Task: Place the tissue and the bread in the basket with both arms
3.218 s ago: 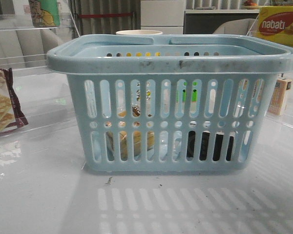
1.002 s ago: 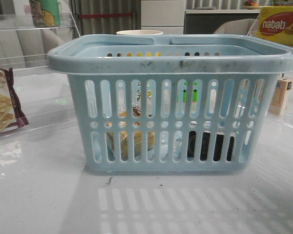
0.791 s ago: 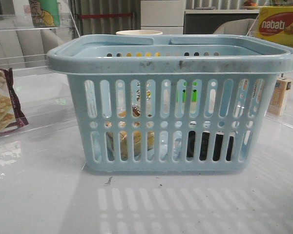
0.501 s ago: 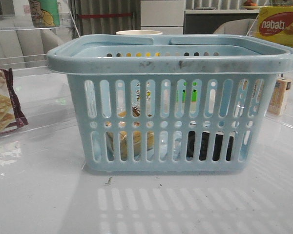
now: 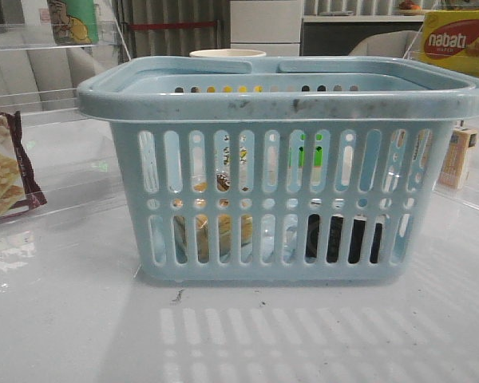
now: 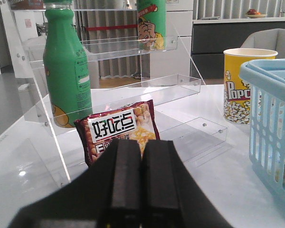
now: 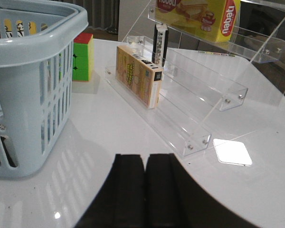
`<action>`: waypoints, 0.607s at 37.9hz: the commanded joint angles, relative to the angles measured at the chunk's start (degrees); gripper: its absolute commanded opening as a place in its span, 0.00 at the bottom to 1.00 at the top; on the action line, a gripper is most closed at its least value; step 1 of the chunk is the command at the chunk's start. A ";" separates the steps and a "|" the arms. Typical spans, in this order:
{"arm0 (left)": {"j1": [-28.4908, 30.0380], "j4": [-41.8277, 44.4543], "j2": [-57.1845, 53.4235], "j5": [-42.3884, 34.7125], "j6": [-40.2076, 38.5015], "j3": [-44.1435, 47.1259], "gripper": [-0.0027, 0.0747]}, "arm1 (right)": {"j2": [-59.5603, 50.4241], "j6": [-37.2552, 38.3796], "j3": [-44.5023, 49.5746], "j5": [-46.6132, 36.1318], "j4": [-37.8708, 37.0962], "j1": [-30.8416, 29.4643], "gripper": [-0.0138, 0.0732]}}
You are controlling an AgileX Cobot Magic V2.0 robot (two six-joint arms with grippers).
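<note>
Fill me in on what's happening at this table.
Nothing is being handled right now. The bread and the black tissue pack already lie inside the blue basket, visible through its slots. The left gripper and right gripper are both empty, jaws shut, each off to its own side of the basket.

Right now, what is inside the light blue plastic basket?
Through the light blue slotted basket show golden-brown bread at lower left and a black tissue pack at lower right. The slats hide most of both.
</note>
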 commanded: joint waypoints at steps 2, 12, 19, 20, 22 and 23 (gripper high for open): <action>0.02 -0.19 -0.94 -5.00 -0.59 -0.06 0.15 | -1.05 -0.53 -0.01 -8.27 0.22 -0.29 0.22; 0.02 -0.19 -0.94 -5.00 -0.59 -0.06 0.15 | -1.05 -0.53 -0.01 -12.44 0.22 -0.36 0.22; 0.02 -0.19 -0.94 -5.00 -0.59 -0.06 0.15 | -1.05 -0.53 -0.01 -13.47 0.22 -0.36 0.22; 0.02 -0.19 -0.94 -5.00 -0.59 -0.06 0.15 | -1.05 -0.53 -0.01 -13.36 0.22 -0.36 0.22; 0.02 -0.19 -0.94 -5.00 -0.59 -0.06 0.15 | -1.05 -0.53 -0.01 -13.00 0.22 -0.36 0.22; 0.02 -0.19 -0.94 -5.00 -0.59 -0.06 0.15 | -1.05 -0.53 -0.01 -12.75 0.22 -0.36 0.22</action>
